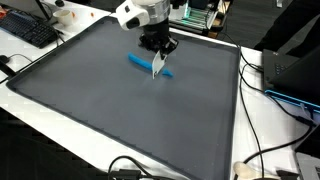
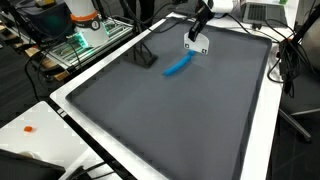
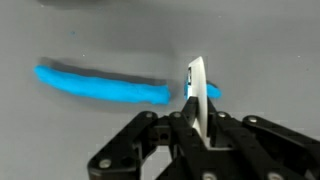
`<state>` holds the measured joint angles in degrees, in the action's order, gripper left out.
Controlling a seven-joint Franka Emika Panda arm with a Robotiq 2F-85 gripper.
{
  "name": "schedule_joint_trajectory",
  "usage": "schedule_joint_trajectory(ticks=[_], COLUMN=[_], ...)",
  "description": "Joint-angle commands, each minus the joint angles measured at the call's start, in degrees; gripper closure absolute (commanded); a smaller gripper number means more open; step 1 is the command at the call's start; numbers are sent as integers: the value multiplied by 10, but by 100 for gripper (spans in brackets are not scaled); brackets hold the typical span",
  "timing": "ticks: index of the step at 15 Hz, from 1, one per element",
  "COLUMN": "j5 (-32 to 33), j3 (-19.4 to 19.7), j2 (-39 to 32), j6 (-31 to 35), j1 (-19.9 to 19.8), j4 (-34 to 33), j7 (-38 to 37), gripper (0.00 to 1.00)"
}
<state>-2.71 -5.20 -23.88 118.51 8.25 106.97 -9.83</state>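
My gripper (image 3: 195,115) is shut on a thin white flat piece (image 3: 197,85), held edge-on and upright between the fingers. Just below and beyond it, a long blue object (image 3: 100,85) lies flat on the dark grey mat (image 3: 80,130). In both exterior views the gripper (image 1: 160,52) (image 2: 199,33) hangs over the far part of the mat with the white piece (image 1: 158,67) (image 2: 196,45) dangling from it. The blue object (image 1: 140,62) (image 2: 179,67) lies right beside the piece's lower edge. Whether the piece touches the blue object or the mat I cannot tell.
The mat (image 1: 120,110) has a raised rim and sits on a white table (image 1: 270,120). A keyboard (image 1: 28,30) lies beyond one corner. Cables (image 1: 262,150) and a laptop (image 1: 295,75) are off one side. A small dark stand (image 2: 146,55) sits on the mat's edge.
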Motion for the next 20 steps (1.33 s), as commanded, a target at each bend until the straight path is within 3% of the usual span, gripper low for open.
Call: schedule_joint_trajectory(ticks=[1,20], j5=[12,35], j3=[10,27], j2=[24,-6], j6=[-13,-5], j1=[-1,-7], j4=[15,22], j7=[-4,1], gripper=[98,98])
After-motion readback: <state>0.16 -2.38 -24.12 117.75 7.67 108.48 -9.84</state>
